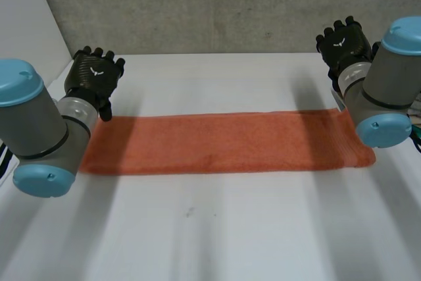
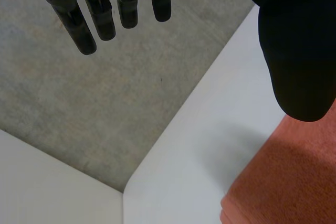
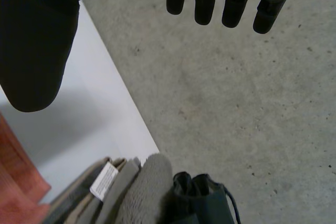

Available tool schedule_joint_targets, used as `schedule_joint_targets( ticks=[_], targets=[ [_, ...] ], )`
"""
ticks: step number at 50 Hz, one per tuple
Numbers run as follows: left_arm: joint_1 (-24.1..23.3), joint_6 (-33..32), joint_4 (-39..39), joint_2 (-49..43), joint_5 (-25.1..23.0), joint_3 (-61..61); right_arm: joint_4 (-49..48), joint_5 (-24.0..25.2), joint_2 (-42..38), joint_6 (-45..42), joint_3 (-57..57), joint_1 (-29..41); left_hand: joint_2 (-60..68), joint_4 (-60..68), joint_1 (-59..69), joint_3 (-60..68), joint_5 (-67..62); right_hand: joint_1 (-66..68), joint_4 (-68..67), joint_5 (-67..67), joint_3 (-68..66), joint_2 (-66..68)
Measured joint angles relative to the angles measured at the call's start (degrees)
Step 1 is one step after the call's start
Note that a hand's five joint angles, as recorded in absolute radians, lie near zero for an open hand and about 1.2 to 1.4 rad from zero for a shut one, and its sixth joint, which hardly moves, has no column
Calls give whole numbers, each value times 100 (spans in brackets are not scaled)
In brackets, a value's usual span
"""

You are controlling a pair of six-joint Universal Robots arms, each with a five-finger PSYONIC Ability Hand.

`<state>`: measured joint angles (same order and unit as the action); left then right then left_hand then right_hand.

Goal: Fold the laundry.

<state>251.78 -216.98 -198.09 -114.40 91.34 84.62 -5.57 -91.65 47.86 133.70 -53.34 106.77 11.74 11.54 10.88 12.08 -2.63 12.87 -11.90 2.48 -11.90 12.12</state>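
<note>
An orange towel (image 1: 223, 143) lies folded into a long strip across the white table (image 1: 217, 228). My left hand (image 1: 94, 77) hovers above the strip's left end, fingers (image 2: 84, 24) straight and spread, holding nothing; the towel's corner (image 2: 283, 182) lies below its thumb. Over the strip's right end my right hand (image 1: 342, 43) is raised, its fingers (image 3: 231, 3) straight and empty too. A bit of the towel's right end (image 3: 16, 192) shows under that thumb.
A pile of grey and dark folded clothes (image 3: 142, 198) with a white label sits on the table's right side, beyond the towel's right end. A grey concrete wall stands past the table's far edge (image 1: 217, 55). White table surface spreads in front of the towel.
</note>
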Motion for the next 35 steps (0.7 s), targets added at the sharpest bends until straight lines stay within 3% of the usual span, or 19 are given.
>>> schedule_joint_targets(
  ticks=[6, 13, 17, 23, 35],
  targets=[
    [-18, 77, -36, 237, -100, 175, -127, -147, -225, -292, -49, -89, 0, 0, 0, 0, 0, 0, 0, 0, 0, 0],
    [-36, 512, -33, 543, -132, 414, 58, -185, 329, 183, -777, -163, 0, 0, 0, 0, 0, 0, 0, 0, 0, 0],
    [-44, 875, -30, 762, -202, 610, 618, 138, 1011, 923, -1725, -330, 0, 0, 0, 0, 0, 67, -222, 199, -235, 210],
    [-59, 1257, -39, 1048, -502, 964, 1365, 789, 1341, 1462, -2869, -874, 0, 0, 0, 0, 0, 787, -889, 874, -883, 735],
    [-86, 1327, -136, 1112, -721, 1252, 364, 1339, 1198, 1483, -3700, -1618, 0, 0, 0, 0, 0, 1462, -1581, 1545, -1561, 1426]
  ],
)
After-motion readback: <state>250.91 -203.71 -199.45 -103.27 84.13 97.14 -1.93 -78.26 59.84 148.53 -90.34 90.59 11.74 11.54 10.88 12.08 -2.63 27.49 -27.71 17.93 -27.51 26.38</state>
